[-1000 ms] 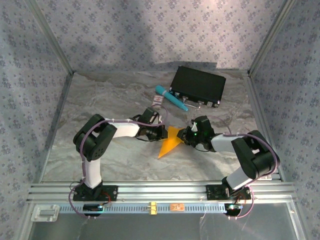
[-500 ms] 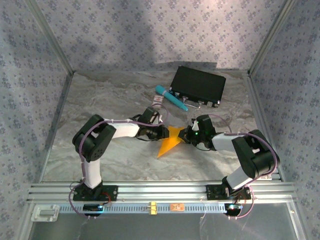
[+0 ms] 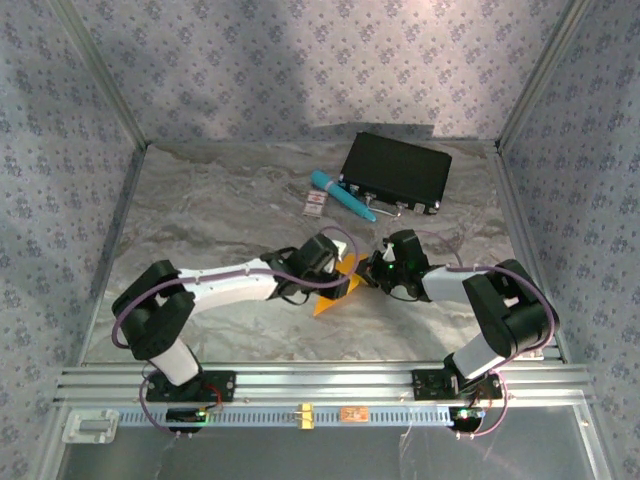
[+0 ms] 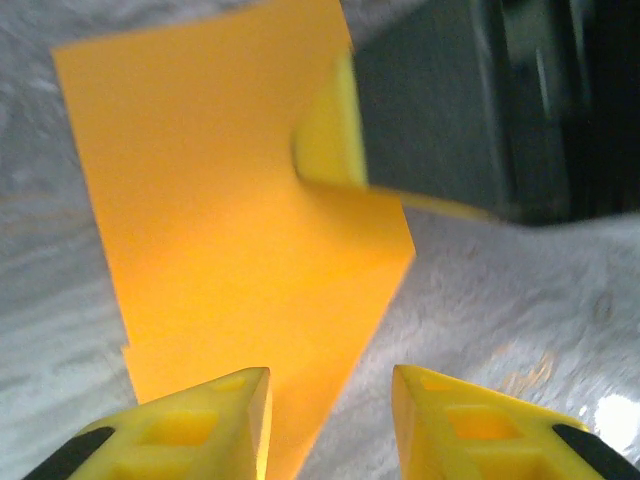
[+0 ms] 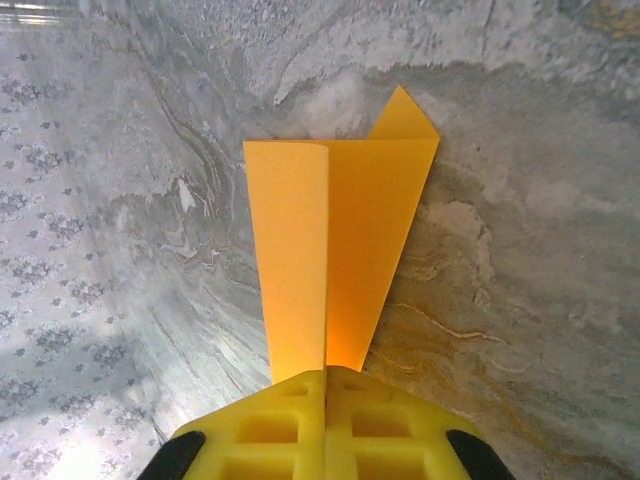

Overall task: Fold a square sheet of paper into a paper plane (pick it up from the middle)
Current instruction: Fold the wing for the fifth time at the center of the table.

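Right gripper [image 5: 325, 378] pinches the folded paper [image 5: 330, 250] at its near end, length running straight away — left gripper [image 4: 330, 400] hovers half-open above

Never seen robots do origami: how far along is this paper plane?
Done: the orange paper already has lengthwise folds and overlapping layers. In hand: the right pincer is shut on one end, the left pincer hovers open above it. Left: it doesn't look like a finished dart yet, so more folds probably remain.
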Action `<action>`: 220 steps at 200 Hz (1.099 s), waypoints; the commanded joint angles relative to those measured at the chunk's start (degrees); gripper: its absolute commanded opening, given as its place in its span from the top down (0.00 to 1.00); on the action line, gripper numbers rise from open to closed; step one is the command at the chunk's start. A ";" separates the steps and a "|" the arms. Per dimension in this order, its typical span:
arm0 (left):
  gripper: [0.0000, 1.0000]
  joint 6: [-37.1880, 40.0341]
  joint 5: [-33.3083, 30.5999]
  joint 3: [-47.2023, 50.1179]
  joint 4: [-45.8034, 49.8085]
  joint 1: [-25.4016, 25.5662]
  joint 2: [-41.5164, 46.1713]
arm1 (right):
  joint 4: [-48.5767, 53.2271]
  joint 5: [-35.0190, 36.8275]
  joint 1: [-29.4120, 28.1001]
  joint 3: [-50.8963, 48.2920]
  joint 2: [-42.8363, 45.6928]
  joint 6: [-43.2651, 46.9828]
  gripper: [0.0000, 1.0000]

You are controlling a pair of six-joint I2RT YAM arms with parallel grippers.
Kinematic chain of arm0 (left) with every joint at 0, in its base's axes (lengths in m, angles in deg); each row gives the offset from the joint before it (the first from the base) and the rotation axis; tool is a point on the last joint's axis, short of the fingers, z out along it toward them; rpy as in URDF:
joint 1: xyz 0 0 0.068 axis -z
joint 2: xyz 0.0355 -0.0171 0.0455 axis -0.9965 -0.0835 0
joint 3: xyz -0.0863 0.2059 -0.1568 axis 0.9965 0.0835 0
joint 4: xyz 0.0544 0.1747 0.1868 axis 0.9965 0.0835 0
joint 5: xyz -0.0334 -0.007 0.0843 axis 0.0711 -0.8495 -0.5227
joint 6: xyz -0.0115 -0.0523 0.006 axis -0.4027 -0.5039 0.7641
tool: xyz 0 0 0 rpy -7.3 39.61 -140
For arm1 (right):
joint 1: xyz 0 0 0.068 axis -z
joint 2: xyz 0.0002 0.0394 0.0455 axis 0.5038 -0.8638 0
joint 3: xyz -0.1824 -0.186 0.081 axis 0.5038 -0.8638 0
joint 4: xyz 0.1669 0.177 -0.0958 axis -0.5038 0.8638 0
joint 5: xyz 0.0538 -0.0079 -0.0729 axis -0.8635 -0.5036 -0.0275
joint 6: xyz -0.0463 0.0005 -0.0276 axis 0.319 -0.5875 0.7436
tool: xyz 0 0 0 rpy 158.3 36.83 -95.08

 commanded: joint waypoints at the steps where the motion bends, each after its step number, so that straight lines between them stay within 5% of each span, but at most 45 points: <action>1: 0.63 3.44 -9.13 0.96 4.53 2.59 0.25 | 0.71 1.57 -0.40 1.22 1.41 -1.81 0.95; 121: 0.64 4.27 -23.11 -4.09 10.15 10.05 -6.83 | -0.35 1.43 -0.74 1.24 2.73 -4.06 0.94; 220: 0.78 4.14 -25.42 -5.18 11.91 10.97 -8.55 | -0.08 1.88 -0.86 1.26 3.20 -4.12 0.94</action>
